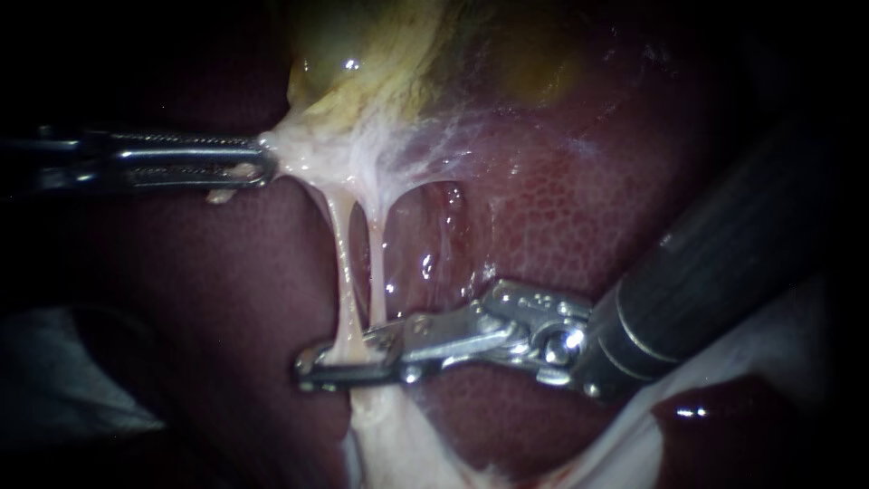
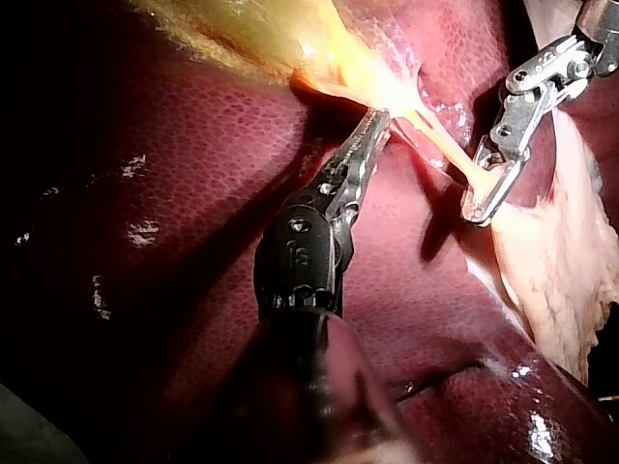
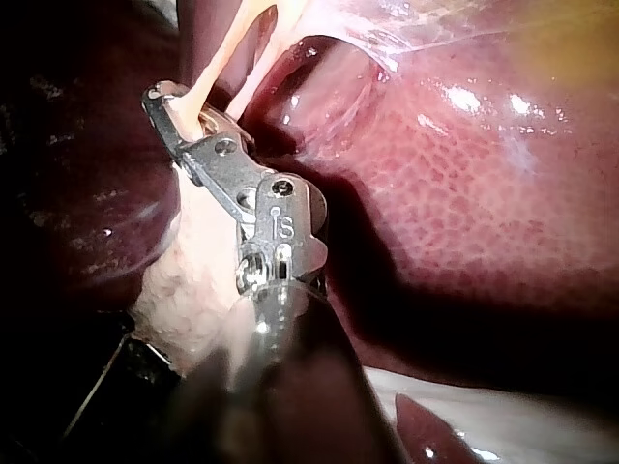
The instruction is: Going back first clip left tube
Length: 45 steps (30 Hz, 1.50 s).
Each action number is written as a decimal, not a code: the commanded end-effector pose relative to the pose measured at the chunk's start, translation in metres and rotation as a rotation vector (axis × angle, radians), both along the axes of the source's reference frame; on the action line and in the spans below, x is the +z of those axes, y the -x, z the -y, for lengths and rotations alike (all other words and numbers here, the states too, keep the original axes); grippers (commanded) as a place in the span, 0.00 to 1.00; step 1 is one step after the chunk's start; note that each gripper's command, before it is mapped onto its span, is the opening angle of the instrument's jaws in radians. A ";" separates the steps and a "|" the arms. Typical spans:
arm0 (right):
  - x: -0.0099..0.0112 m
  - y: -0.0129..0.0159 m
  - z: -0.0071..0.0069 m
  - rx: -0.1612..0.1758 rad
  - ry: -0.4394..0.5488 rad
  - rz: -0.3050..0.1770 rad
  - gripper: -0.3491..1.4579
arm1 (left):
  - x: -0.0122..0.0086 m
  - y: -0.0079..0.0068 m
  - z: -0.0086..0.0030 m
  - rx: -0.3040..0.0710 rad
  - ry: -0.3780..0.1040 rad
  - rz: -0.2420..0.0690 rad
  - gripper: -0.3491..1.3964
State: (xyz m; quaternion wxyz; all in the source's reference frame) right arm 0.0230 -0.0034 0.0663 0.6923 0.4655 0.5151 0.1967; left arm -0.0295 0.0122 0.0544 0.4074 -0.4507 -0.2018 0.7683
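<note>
Close view of a pig's dark red liver (image 1: pixel 561 208) with the yellowish gallbladder (image 1: pixel 362 54) at the top of the endoscope view. From the gallbladder's lower end a sheet of pale tissue (image 1: pixel 308 149) fans out and narrows into two thin, cream-coloured tubes that run downward side by side, a slim gap between them.

The left instrument (image 1: pixel 258 163) enters horizontally from the left. Its jaws are pressed together on the edge of the pale tissue, which is stretched toward them. In the left wrist view the same instrument (image 2: pixel 375 126) pinches that tissue just below the yellow gallbladder.

The right instrument (image 1: pixel 312 367), on a dark shaft from the upper right, lies across the lower part of both tubes, its tips pointing left. Its jaws stand slightly apart. The left tube (image 1: pixel 339 254) passes between them near their tips, low on its length, just above where it widens into a pale fatty mass (image 1: pixel 389 444). The right tube (image 1: pixel 377 263) runs behind the upper jaw, nearer the hinge.

In the right wrist view the right instrument (image 3: pixel 169 106) has one tube (image 3: pixel 218 63) running down into the gap between its jaws. Whether both jaws actually touch the tube is hard to make out.
</note>
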 end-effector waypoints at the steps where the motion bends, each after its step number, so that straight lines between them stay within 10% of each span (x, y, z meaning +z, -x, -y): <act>1: 0.0000 0.0000 0.0000 0.000 0.000 -0.001 0.00 | 0.0000 0.0000 0.0000 0.000 0.000 0.000 0.00; 9: 0.0010 -0.0010 -0.0007 0.098 0.182 0.008 0.43 | 0.0001 0.0000 0.0000 0.000 0.000 0.000 0.00; 20: 0.0019 0.0006 -0.0029 0.189 0.355 0.052 0.47 | 0.0001 0.0000 0.0000 0.000 0.000 0.001 0.00; 34: -0.0020 0.0087 -0.0035 0.104 0.487 0.054 0.47 | 0.0001 -0.0003 0.0000 0.002 0.000 0.001 0.00; 45: -0.0064 0.0173 -0.0059 0.139 0.587 0.111 0.47 | 0.0001 -0.0003 0.0000 0.002 0.001 0.001 0.00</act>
